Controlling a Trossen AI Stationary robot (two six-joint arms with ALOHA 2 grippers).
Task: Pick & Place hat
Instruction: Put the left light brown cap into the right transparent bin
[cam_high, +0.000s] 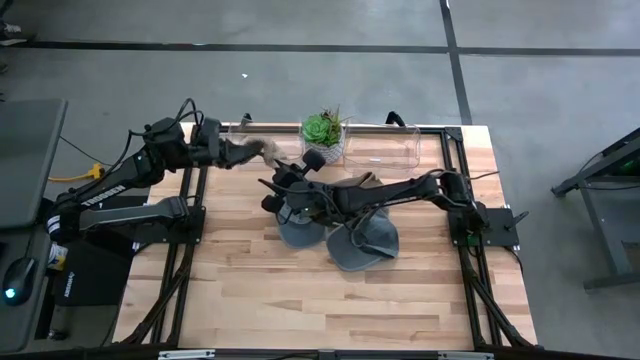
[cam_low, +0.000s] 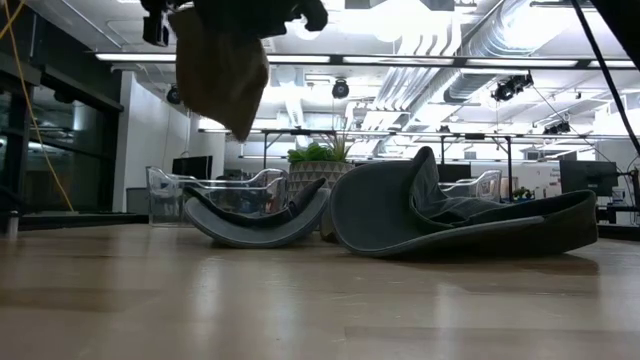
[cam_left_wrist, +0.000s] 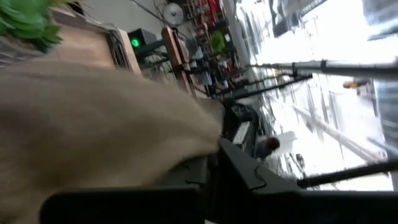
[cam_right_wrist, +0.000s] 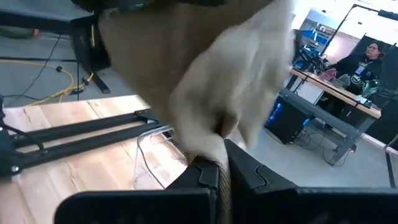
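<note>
Both arms are holding a tan hat (cam_high: 252, 150) in the air above the rear of the tabletop (cam_high: 250, 290), near the back-left corner. The left claw (cam_high: 228, 152) is gripping one end of it, its fingers (cam_left_wrist: 249, 171) starting to open around the cloth in the left wrist view, while the right claw (cam_high: 283, 176) is pinching the other end, with the fabric squeezed between its fingers (cam_right_wrist: 249, 171) in the right wrist view. In the low view the tan hat (cam_low: 220, 65) is hanging well clear of the wood, drooping from the top of the picture. Two grey hats are lying on the tabletop beneath the right arm: one (cam_high: 298, 232) just beside the other (cam_high: 362, 245), both resting brim-up and curled in the low view. Behind them a potted succulent (cam_high: 323, 130) is standing between two clear plastic bins, one (cam_high: 385, 148) to its right and one (cam_high: 240, 132) to its left by the left claw. A person (cam_right_wrist: 367, 59) is sitting at a desk in the room beyond.
</note>
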